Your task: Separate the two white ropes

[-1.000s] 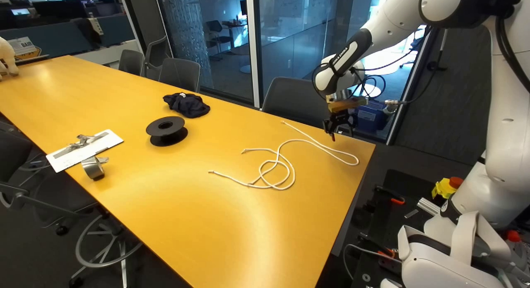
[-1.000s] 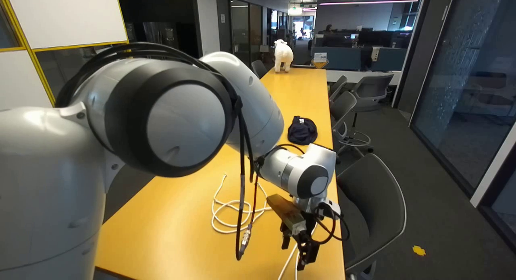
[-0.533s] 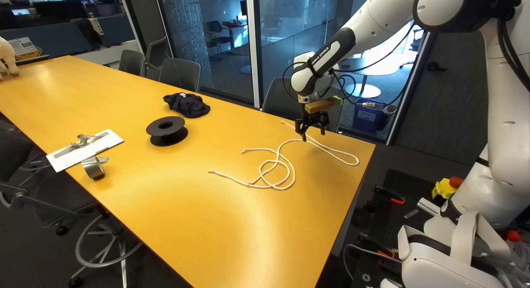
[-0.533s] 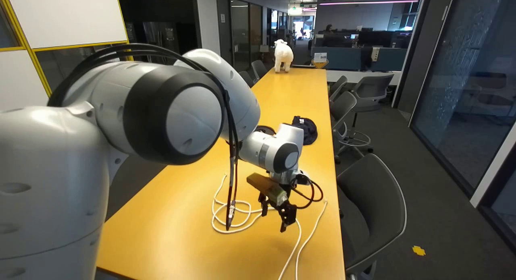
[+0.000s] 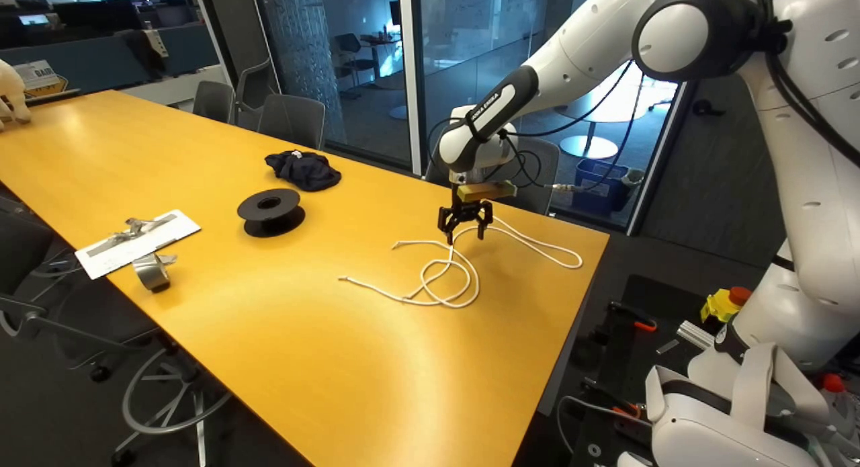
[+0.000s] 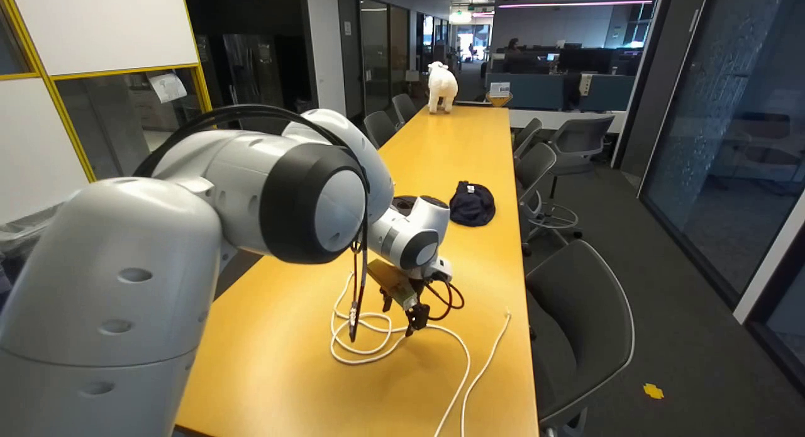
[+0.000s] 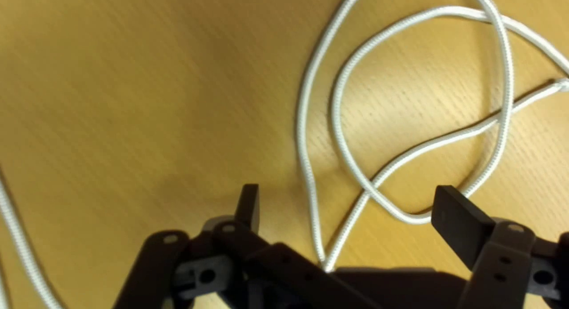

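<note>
One spool (image 5: 272, 214) is counted in an exterior view. From it, two ropes (image 5: 449, 261) are found at four o'clock, one gripper (image 5: 465, 239) at three o'clock, one cap (image 5: 306, 173) at one o'clock, one roll of tape (image 5: 150, 271) at eight o'clock and one flat panel (image 5: 141, 244) between eight and nine. One table (image 5: 363, 359) is seen in both exterior views. One toy sheep (image 6: 442, 88) is counted at twelve o'clock from the cap in an exterior view.

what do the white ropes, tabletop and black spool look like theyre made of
White ropes: braided cord with little shine; the wrist view shows the woven pattern, but not whether it's cotton or synthetic.
Tabletop: wood veneer or wood-look laminate, smooth and somewhat glossy, going by the fine grain and bright reflections.
Black spool: probably plastic, judging by its even, dull black surface.
</note>
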You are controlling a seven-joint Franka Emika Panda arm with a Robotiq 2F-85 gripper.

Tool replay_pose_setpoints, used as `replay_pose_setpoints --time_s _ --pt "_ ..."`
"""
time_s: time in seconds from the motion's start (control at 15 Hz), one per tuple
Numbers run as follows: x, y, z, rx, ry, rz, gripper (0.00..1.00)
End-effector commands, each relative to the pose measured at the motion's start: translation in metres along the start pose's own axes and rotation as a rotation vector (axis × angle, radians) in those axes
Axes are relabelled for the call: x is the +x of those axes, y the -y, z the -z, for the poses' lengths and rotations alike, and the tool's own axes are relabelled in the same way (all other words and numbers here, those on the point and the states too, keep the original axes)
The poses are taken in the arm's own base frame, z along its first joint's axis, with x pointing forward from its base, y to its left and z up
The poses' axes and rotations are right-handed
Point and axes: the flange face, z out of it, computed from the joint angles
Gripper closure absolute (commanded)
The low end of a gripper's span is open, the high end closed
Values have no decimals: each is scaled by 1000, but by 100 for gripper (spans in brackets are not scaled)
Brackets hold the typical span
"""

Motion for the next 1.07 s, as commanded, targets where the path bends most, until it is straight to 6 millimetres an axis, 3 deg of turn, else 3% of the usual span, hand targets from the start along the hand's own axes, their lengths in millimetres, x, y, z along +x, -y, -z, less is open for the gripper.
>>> replay_pose_setpoints --time_s 0.0,0.47,1.0 --pt "24 27 -14 85 -14 -10 0" --pt "50 39 -32 118 -37 -58 0" --pt "52 39 -42 122 -18 -151 0"
